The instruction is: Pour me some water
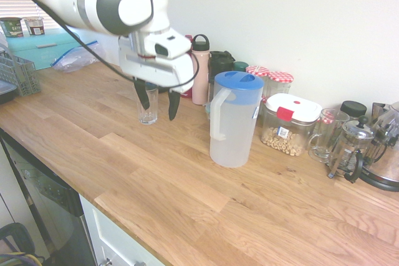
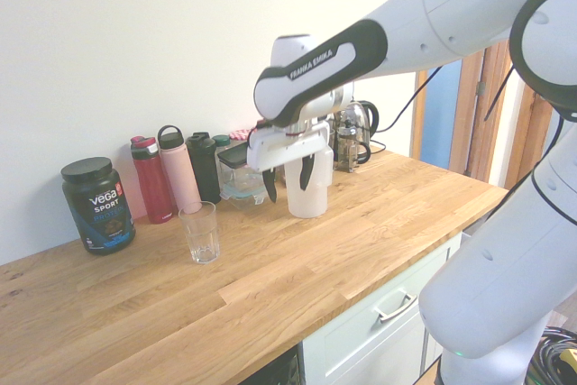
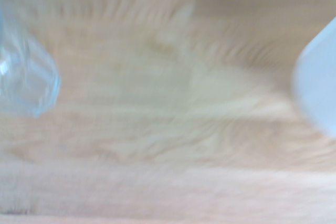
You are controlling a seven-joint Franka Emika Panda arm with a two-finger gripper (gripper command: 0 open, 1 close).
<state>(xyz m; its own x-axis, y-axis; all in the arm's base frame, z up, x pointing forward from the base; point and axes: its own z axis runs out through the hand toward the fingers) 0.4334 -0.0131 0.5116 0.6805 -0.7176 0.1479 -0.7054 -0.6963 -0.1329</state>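
Gripper (image 1: 158, 116) open — jug (image 1: 235, 119) beside it

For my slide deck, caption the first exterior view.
Open gripper above the counter, beside a blue-lidded jug.

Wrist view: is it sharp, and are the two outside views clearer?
Wrist view: blurred all over, wood grain smeared, glass soft but recognisable. First exterior view: washed-out and bright, jug edges clear. Second exterior view: also pale, but the lettering on the black tub is readable.

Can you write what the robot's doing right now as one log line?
end effector: open, raised | jug: lid on, on counter | glass: upright, empty | pouring: not started
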